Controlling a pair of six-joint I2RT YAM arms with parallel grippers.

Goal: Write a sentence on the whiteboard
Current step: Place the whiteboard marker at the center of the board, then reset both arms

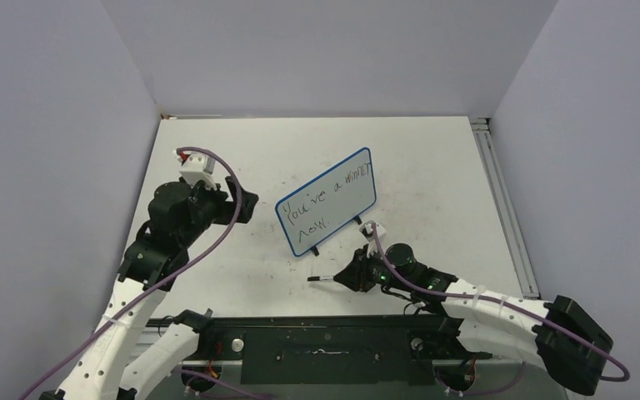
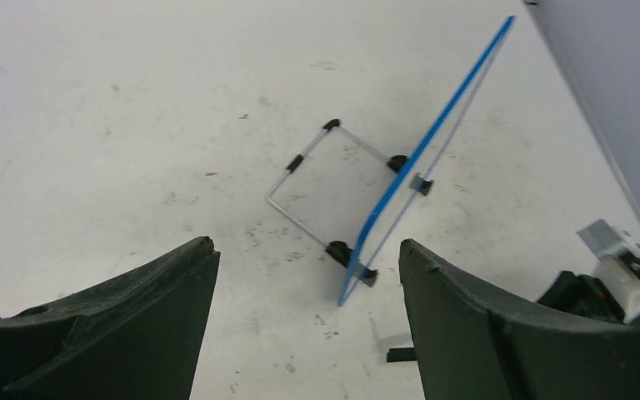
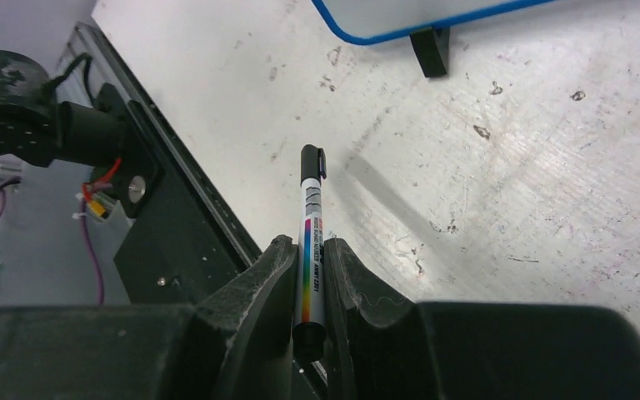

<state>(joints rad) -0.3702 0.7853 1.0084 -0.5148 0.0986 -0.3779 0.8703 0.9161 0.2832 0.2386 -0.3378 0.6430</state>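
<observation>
The whiteboard (image 1: 327, 201) is standing near the middle of the counter (image 1: 433, 167), leaning back on its little black feet (image 3: 431, 50) and a thin wire stand (image 2: 300, 158). It is turned at an angle, so its right end is sitting farther from the arms than its left. The sentence (image 1: 310, 208) is running across it in slanting black letters, beginning "You've a", with a second short line beneath that is too small to read surely.

The left tool (image 2: 307, 246) is hanging just to the left of the board, apart from it. Its fingers (image 2: 133, 308) are standing wide and holding nothing.

The right tool (image 3: 308, 246) is sitting low in front of the board's near edge, not touching it. Its fingers (image 3: 262, 283) are closing tight on a marker (image 3: 311, 208), which is pointing its black end out over the counter.
</observation>
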